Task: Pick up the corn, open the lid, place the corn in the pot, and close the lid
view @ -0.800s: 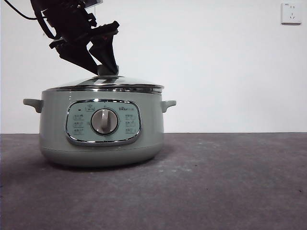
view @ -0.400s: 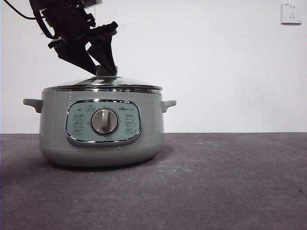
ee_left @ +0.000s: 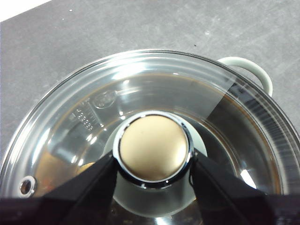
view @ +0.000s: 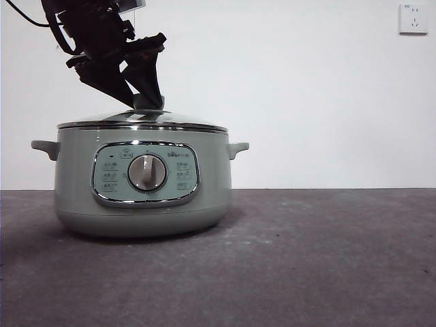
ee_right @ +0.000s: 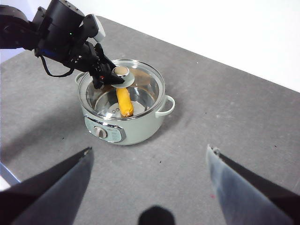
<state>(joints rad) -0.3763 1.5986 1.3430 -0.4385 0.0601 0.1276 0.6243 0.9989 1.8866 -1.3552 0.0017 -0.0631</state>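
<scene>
The left gripper has its fingers closed on the knob of the lid, which sits on the pot at the left. The corn lies inside. Closing looks nearly finished; next, release and lift clear. The right gripper waits, spread wide.

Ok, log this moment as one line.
left gripper: shut on clear glass lid knob | lid: on sage-green pot | yellow corn cob: inside pot | right gripper: open, clear of pot

The left gripper sits over the pot, and the lid now rests level on its rim.
</scene>
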